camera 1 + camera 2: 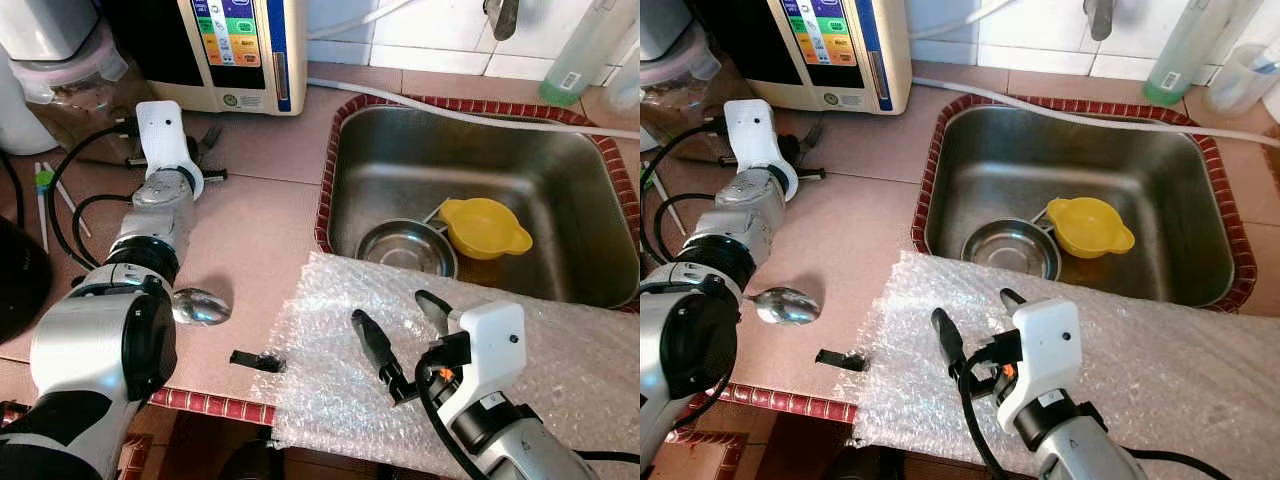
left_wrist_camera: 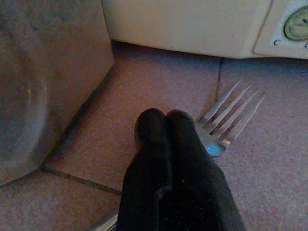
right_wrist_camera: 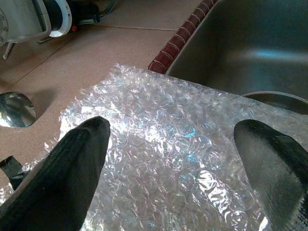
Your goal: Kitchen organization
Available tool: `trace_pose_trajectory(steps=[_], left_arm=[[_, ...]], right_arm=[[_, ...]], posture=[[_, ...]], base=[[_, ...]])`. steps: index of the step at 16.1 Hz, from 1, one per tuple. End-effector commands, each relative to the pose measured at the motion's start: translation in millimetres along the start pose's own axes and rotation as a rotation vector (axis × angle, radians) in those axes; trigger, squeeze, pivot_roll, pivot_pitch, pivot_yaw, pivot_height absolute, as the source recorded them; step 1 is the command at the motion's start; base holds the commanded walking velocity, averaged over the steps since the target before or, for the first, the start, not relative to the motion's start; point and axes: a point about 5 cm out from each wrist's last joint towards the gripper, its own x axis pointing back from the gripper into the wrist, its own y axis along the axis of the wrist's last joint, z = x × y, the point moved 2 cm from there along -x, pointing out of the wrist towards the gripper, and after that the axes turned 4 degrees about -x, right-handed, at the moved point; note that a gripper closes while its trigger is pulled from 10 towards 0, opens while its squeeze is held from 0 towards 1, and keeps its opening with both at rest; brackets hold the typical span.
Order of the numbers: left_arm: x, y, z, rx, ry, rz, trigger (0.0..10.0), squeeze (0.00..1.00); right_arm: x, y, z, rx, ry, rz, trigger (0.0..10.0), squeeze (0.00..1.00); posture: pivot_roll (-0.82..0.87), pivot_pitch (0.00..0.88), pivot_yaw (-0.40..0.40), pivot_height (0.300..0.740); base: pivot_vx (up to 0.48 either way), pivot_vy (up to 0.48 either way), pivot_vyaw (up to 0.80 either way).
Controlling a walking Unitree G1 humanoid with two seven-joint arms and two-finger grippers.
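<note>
The fork [image 2: 226,122] lies on the tiled counter [image 1: 260,230] just in front of the cream appliance [image 1: 235,50], and your left gripper [image 2: 166,120] sits on top of it with both black fingers pressed together; you can see the tines fanning out past the fingertips. Whether the fork is actually pinched or merely under the closed fingers, you cannot tell. Nearer the counter edge, beside your left arm, rests a spoon [image 1: 200,307], and a small black piece [image 1: 257,361] lies by the bubble wrap [image 1: 340,330]. Your right gripper [image 1: 398,332] hovers over that sheet with its fingers spread wide and nothing between them. Beyond it, the sink [image 1: 400,150] holds a steel bowl [image 1: 405,248] and a yellow cup [image 1: 486,227], touching each other.
</note>
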Motion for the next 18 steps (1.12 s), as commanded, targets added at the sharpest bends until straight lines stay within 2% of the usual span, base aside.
trace_pose_trajectory(steps=[1, 5, 8, 15, 18], left_arm=[[3.9, -33, 3.8, -0.031, -0.012, 0.127, 10.0, 0.00], [6.8, -48, 13.5, -0.079, -0.051, 0.182, 10.0, 0.00], [9.2, -55, 17.4, -0.113, -0.159, 0.201, 10.0, 0.00], [12.4, -50, 33.5, -0.156, -0.318, 0.221, 10.0, 0.00], [16.2, -49, 45.4, -0.174, -0.391, 0.240, 10.0, 0.00]], right_arm=[[3.3, 3, 3.0, 0.007, 0.013, -0.006, 10.0, 0.00], [3.0, 2, -0.1, 0.017, 0.010, -0.003, 10.0, 0.00], [2.8, 1, -2.3, 0.024, 0.017, 0.004, 10.0, 0.00], [0.4, -2, -8.1, 0.040, 0.027, 0.017, 10.0, 0.00], [-0.6, -4, -10.4, 0.058, 0.037, 0.025, 10.0, 0.00]], posture=[[-0.13, 0.319, 0.062, 0.740], [-0.11, 0.315, 0.064, 0.740], [-0.10, 0.310, 0.059, 0.740], [-0.05, 0.299, 0.065, 0.740], [-0.03, 0.291, 0.071, 0.740]], base=[[0.000, 0.000, 0.00], [0.000, 0.000, 0.00], [0.000, 0.000, 0.00], [0.000, 0.000, 0.00], [0.000, 0.000, 0.00]])
